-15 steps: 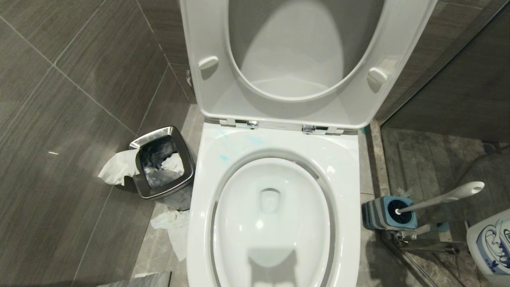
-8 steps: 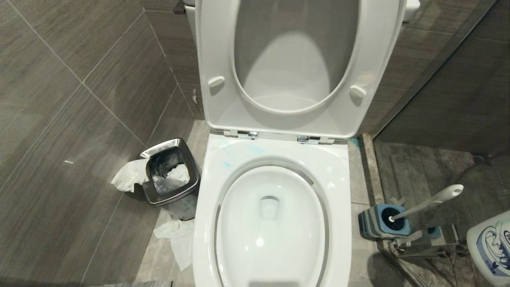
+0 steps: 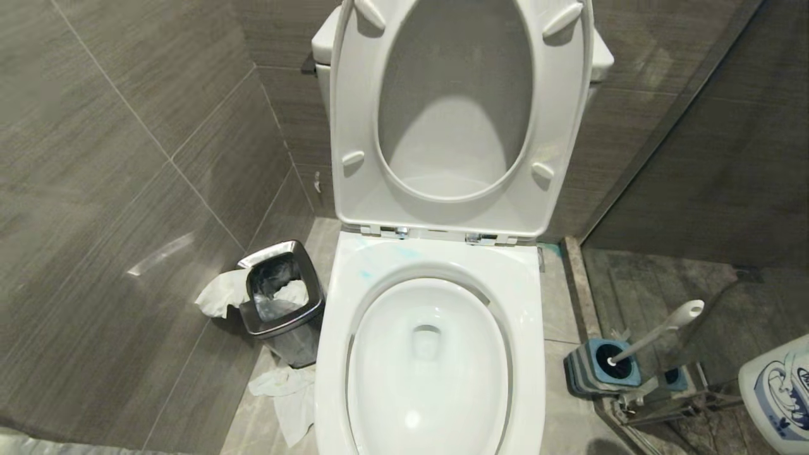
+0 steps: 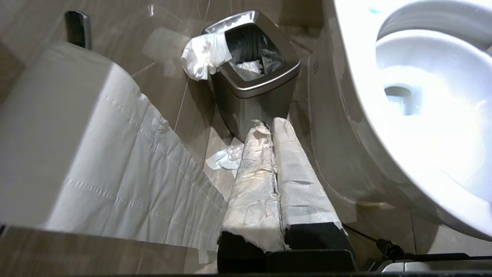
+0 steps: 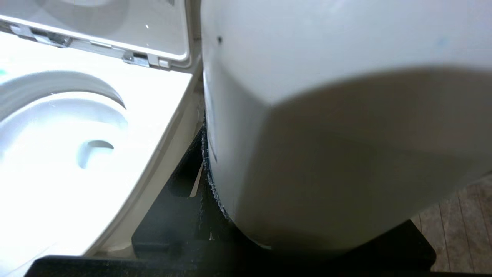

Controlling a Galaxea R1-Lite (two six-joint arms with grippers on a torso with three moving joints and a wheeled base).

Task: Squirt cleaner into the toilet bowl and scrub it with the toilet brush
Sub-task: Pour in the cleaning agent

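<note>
Stage: cleaner application, opening phase. The glossy white ceramic toilet bowl (image 3: 442, 259) stands with seat and lid raised; only thin turquoise smears of cleaner (image 3: 364, 274) mark the rear of its rim, and the basin looks untinted. The right claw (image 5: 300, 215), low beside the bowl's right flank, pinches a large white plastic bottle with blue print (image 3: 777, 398), judged to be the cleaner container. The left claw (image 4: 271, 130), its wrapped fingers pressed together and holding nothing, hangs near the small steel bin (image 3: 303, 319). The long white-handled toilet brush (image 3: 657, 332) rests in its squarish blue-and-grey holder (image 3: 600, 373) on the floor. Next move, probably: carry the bottle over the basin, tilt its nozzle inward, squeeze.
</note>
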